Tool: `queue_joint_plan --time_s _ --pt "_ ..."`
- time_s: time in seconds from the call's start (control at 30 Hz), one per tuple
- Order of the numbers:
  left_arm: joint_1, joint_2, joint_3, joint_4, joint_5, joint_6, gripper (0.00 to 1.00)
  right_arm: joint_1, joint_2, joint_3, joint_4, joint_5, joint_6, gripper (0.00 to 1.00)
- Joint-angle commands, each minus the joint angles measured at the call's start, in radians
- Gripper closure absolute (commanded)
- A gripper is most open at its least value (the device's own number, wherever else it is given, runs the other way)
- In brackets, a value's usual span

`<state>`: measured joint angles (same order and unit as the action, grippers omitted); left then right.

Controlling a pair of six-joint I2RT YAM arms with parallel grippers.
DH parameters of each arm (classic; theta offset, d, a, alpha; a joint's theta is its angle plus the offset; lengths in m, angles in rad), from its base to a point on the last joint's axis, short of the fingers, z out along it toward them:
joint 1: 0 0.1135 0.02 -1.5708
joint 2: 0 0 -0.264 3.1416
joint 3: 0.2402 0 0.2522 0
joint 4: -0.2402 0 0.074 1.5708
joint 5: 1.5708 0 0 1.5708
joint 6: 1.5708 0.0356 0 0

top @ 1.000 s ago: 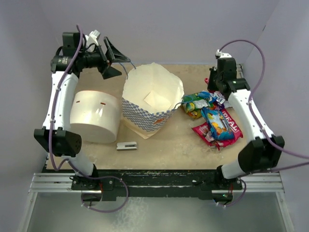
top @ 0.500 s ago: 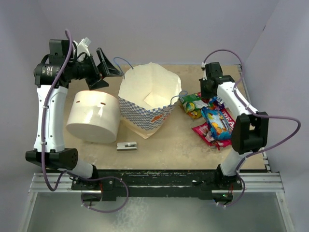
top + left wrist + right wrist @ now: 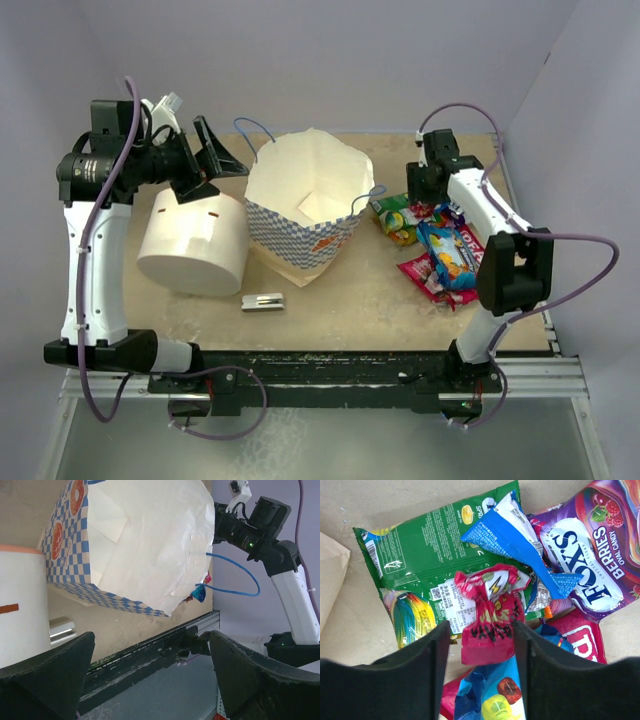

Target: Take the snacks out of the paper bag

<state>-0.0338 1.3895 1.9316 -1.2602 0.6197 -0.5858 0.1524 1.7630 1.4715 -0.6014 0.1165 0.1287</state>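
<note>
The paper bag (image 3: 305, 205) stands open in the middle of the table, and what shows of its cream inside is bare; it fills the top of the left wrist view (image 3: 150, 545). The snacks (image 3: 447, 250) lie piled on the table to its right. My right gripper (image 3: 422, 195) hangs over the pile's left end. Its jaws (image 3: 481, 627) are open, and a crumpled pink packet (image 3: 490, 620) lies between them on top of a green packet (image 3: 420, 545) and a blue one (image 3: 515, 535). My left gripper (image 3: 230, 180) is wide open and holds nothing, up and left of the bag (image 3: 152, 640).
A big white cylinder (image 3: 195, 245) lies left of the bag, under the left arm. A small grey clip (image 3: 262, 300) lies in front of the bag. A purple berry-candy packet (image 3: 600, 555) is at the pile's right. The black base rail (image 3: 320, 370) runs along the near edge.
The right jaws have opened, and the pink packet now lies loose on the pile. The right arm came in over the pile's left end. The left arm drew back to the left, away from the bag.
</note>
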Motion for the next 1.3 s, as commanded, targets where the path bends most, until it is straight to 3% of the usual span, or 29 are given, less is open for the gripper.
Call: queue_joint_plan --time_s 0.0,0.2,0.37,0.6,0.77,1.03,1.17,1.27 --pt "0.006 -0.043 -0.016 0.010 0.011 0.008 0.01 0.003 -0.055 0.053 -0.024 0.001 -0.014 0.40" --pt "0.006 -0.065 -0.048 0.016 0.020 0.008 0.01 0.003 -0.170 0.011 -0.074 -0.028 -0.006 0.30" --pt "0.006 -0.103 -0.136 0.068 0.063 -0.018 0.01 0.003 -0.284 -0.036 -0.104 -0.155 0.058 0.00" --pt "0.005 -0.195 -0.256 0.185 0.098 -0.048 0.01 0.003 -0.452 -0.014 -0.083 -0.292 0.182 0.00" --pt "0.003 -0.193 -0.191 0.201 0.091 0.026 0.01 0.003 -0.509 0.151 -0.127 -0.348 0.266 0.01" --pt "-0.134 -0.236 -0.002 0.156 -0.141 0.212 0.01 0.003 -0.661 0.383 -0.136 -0.347 0.270 0.01" --pt "-0.254 -0.282 0.049 0.091 -0.344 0.301 0.01 0.003 -0.740 0.413 -0.136 -0.302 0.261 0.00" --pt "-0.283 -0.358 0.049 0.105 -0.412 0.371 0.01 0.003 -0.794 0.392 -0.153 -0.239 0.283 0.01"
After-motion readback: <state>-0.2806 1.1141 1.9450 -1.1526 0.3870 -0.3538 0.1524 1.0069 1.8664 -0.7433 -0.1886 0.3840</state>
